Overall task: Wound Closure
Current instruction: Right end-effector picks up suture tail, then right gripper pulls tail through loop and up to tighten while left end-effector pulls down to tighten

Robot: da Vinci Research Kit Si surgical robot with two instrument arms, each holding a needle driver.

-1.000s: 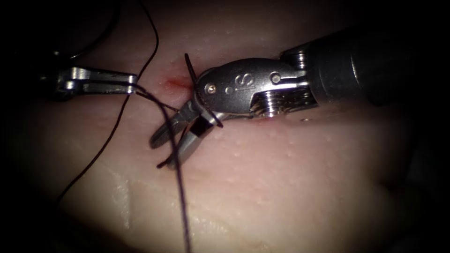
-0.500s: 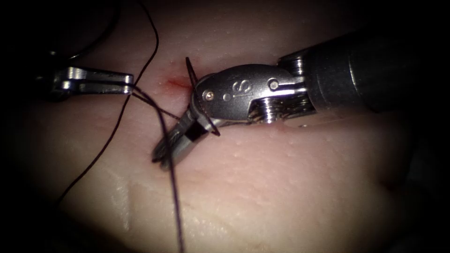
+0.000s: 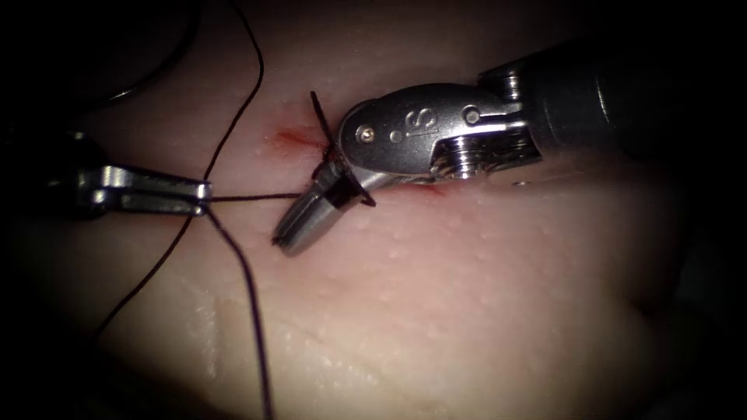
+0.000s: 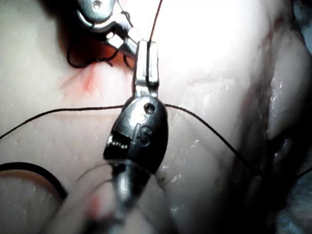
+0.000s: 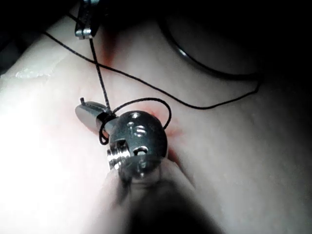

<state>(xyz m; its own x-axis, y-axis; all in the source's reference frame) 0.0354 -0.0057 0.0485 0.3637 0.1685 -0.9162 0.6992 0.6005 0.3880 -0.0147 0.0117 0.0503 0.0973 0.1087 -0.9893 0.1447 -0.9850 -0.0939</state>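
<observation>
My left tool is at the left of the pale tissue, jaws shut on the dark thread. That thread runs taut to the right tool. The right tool's jaws are shut on a short thread end, with a loop of thread wound around them. It lies over the cut, beside a smear of red fluid. A dark curved arc, possibly the needle, rests on the tissue at the far upper left, held by neither tool. The left wrist view shows the left tool shut on the thread.
One strand of thread trails from the left jaws toward the near edge. Another strand crosses from the top down to the lower left. The right tool's shaft enters from the right.
The right tool's jaws closed on the thread end, then drew back up and to the right. The left tool moved down and left, pulling the thread between them taut.
</observation>
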